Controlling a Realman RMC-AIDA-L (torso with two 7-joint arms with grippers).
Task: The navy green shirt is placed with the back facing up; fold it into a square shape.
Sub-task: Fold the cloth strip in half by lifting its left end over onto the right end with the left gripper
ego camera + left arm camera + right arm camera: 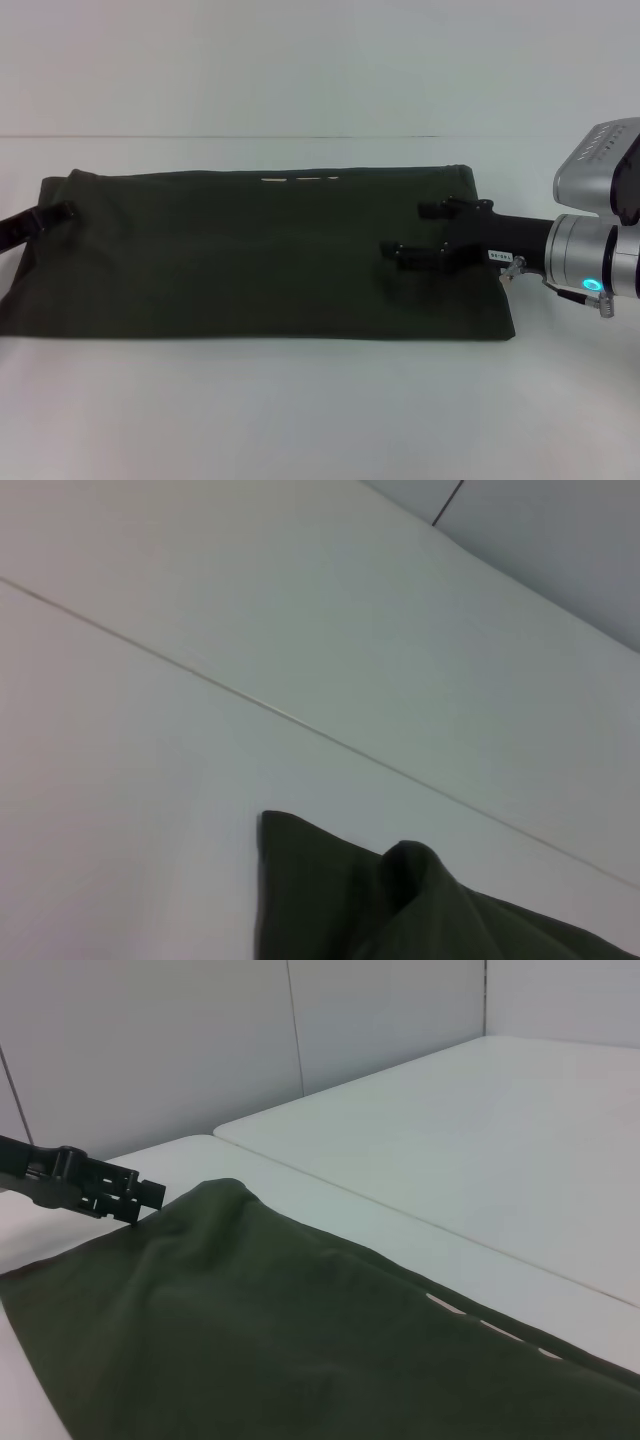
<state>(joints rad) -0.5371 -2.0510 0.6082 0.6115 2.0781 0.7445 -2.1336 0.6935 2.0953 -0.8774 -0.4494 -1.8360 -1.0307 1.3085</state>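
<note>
Navy green shirt: a long band that needs an end-to-end fold

Navy green shirt (250, 255), a large dark olive cloth tee, lies as a wide folded band across the white table (320, 410). At three o'clock the right gripper (425, 232) reaches flat over the cloth, black fingers spread. For a square, both ends should rise evenly. At nine o'clock the left gripper (55, 215) meets the far corner; I cannot tell its state.

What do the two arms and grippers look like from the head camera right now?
The right arm is silver-grey with a glowing cyan ring light, ending in a black wrist section with a small white label and a black two-fingered right gripper. Only the black tip of the left gripper shows.
</note>
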